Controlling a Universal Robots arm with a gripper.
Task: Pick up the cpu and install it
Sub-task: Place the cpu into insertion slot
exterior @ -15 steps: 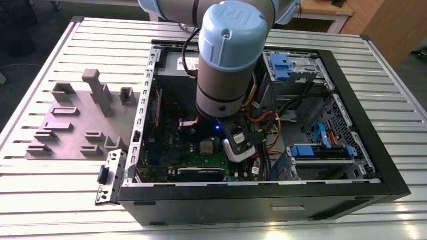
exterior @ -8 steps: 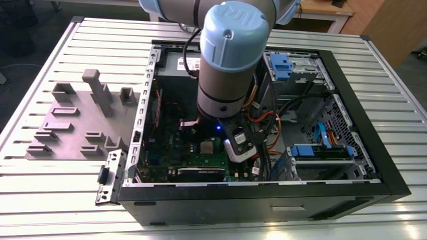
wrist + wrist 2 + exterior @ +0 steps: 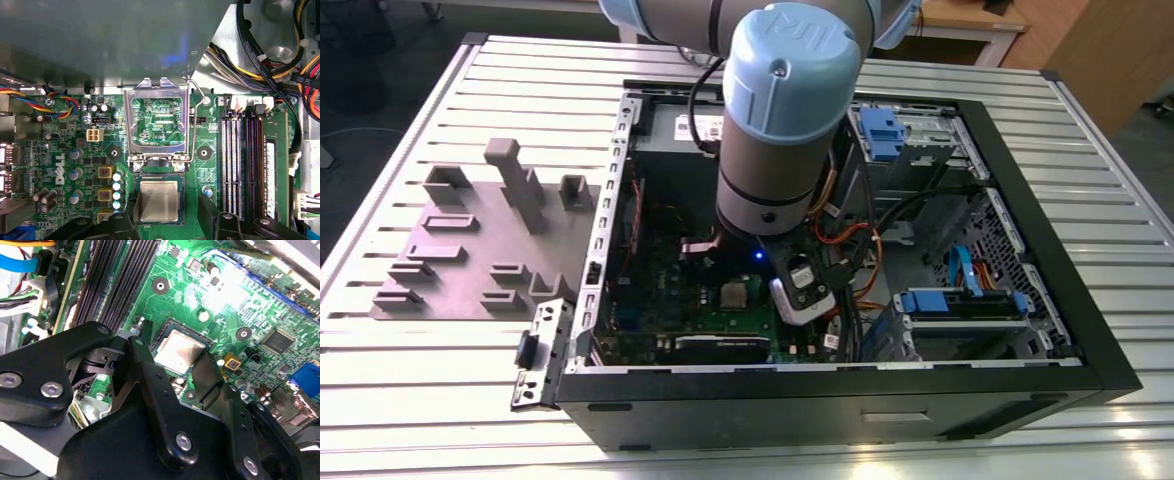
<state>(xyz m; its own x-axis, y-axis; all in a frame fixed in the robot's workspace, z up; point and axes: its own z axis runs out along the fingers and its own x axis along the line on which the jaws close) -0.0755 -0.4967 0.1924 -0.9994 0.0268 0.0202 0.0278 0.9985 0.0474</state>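
Observation:
The cpu [image 3: 158, 201] is a small square chip with a silvery top, lying flat in its socket on the green motherboard [image 3: 85, 155]. It also shows in the second wrist view as the cpu [image 3: 180, 350] and in the exterior view as a pale square [image 3: 738, 293]. My gripper [image 3: 167, 217] hovers right over it, open. One black finger [image 3: 129, 212] stands at one side of the chip and the other finger [image 3: 209, 212] stands clear of the opposite side. The silver socket frame [image 3: 157, 90] is hinged up and open, its lever [image 3: 197, 100] raised.
The motherboard lies inside an open black PC case [image 3: 854, 385] on a slatted metal table. Memory slots [image 3: 240, 165] run beside the socket, and cable bundles [image 3: 270, 55] and a large grey box [image 3: 100, 40] are close by. A grey fixture block [image 3: 480, 240] stands at the exterior view's left.

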